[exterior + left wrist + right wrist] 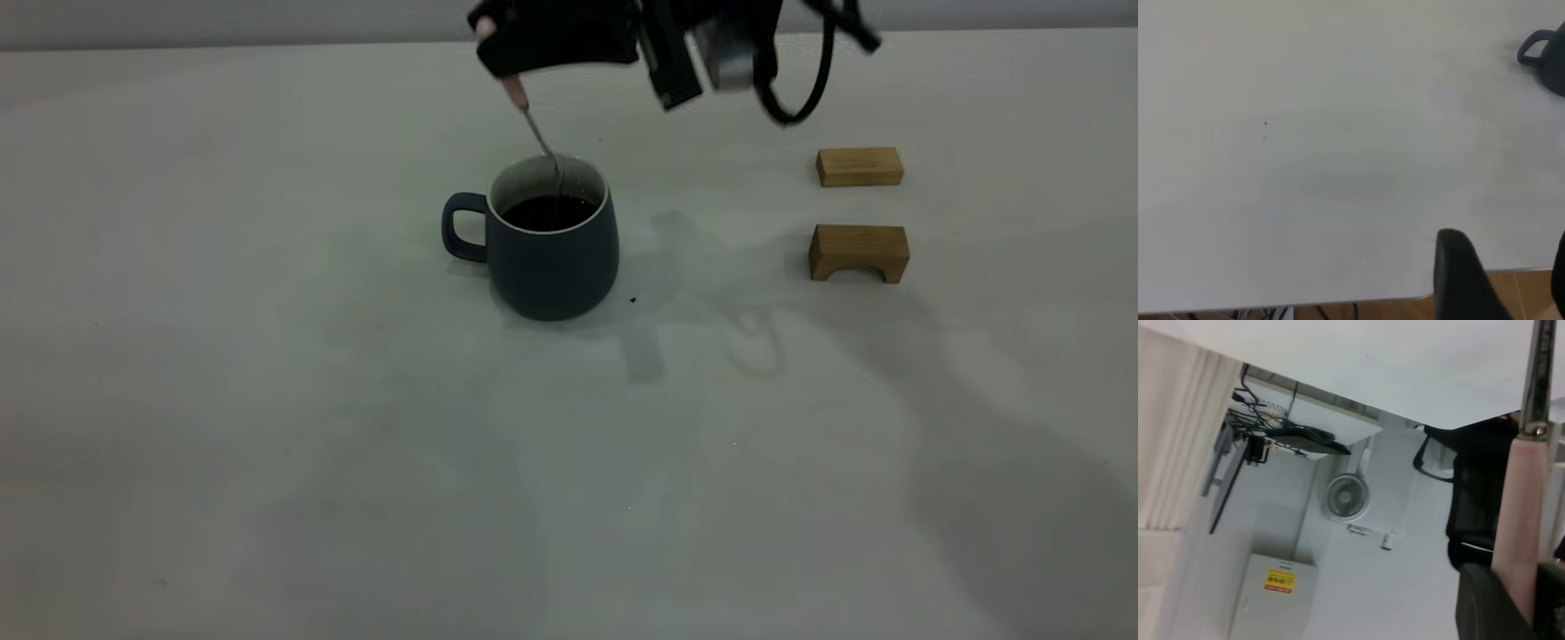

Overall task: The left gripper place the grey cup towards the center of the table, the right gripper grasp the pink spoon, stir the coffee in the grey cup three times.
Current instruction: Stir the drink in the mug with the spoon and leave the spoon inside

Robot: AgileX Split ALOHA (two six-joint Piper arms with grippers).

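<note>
The grey cup [551,253] stands upright near the middle of the table [267,400], handle toward the left, with dark coffee [548,212] inside. Above and behind it, my right gripper [500,64] is shut on the pink spoon [513,90]. The spoon slants down, and its metal neck passes inside the cup's rim; the bowl is hidden there. The right wrist view shows the pink spoon [1525,520] clamped between the right gripper's [1521,603] fingers. My left gripper [1511,280] is open and holds nothing, hanging over the table's edge far from the grey cup [1548,53].
Two tan wooden blocks lie to the right of the cup: a plain one [860,166] farther back and an arched one [859,252] nearer. A small dark speck [633,300] sits by the cup's base. Bare table stretches to the left and in front.
</note>
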